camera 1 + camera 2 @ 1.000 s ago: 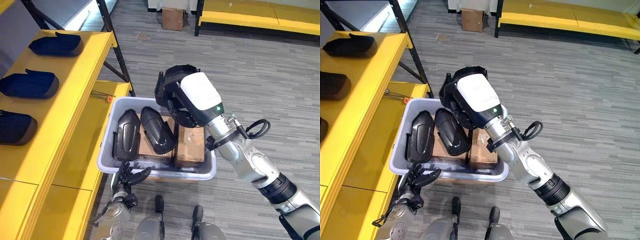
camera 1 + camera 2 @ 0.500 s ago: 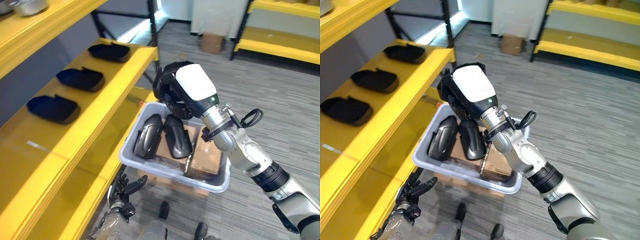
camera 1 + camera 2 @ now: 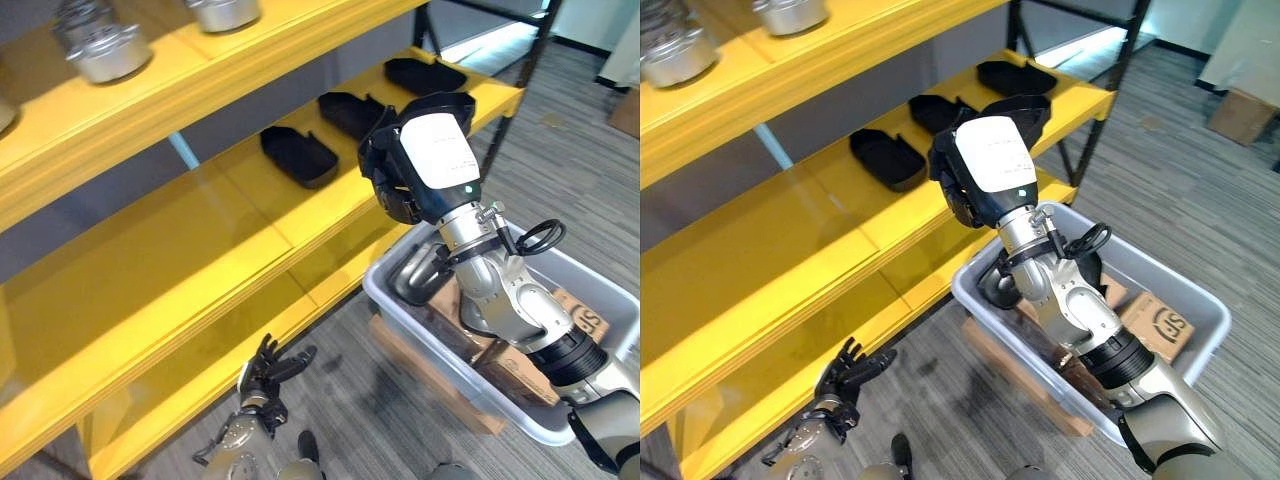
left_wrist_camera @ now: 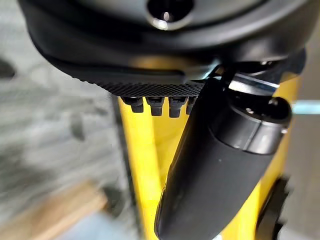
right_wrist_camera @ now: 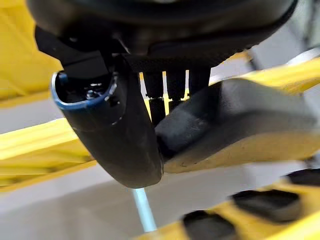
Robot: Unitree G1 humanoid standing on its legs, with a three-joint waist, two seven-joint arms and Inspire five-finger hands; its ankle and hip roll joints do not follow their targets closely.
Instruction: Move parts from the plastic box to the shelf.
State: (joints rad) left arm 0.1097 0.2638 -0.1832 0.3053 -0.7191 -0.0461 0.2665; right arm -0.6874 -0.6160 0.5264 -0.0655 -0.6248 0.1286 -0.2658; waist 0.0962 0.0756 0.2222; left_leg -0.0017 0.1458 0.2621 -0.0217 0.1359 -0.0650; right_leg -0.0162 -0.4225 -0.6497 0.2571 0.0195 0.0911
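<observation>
My right hand [image 3: 432,165] is shut on a black moulded part [image 5: 240,120], whose rim [image 3: 442,102] pokes out above the hand's white back. It hovers over the front edge of the yellow middle shelf [image 3: 200,250], next to three similar black parts [image 3: 298,155] lying in a row there. Below it stands the grey plastic box [image 3: 398,312] with two more black parts [image 3: 412,275] and cardboard cartons inside. My left hand [image 3: 268,368] hangs low by the bottom shelf, fingers spread and holding nothing.
Metal cylindrical parts [image 3: 100,50] stand on the upper shelf. The box rests on a wooden pallet [image 3: 430,375] on grey carpet. A dark shelf post [image 3: 530,60] rises at the far end. The near stretch of the middle shelf is bare.
The view has swung left and up towards the shelving. My right hand has carried the black part from above the box up to the middle shelf's edge. The left hand stays low.
</observation>
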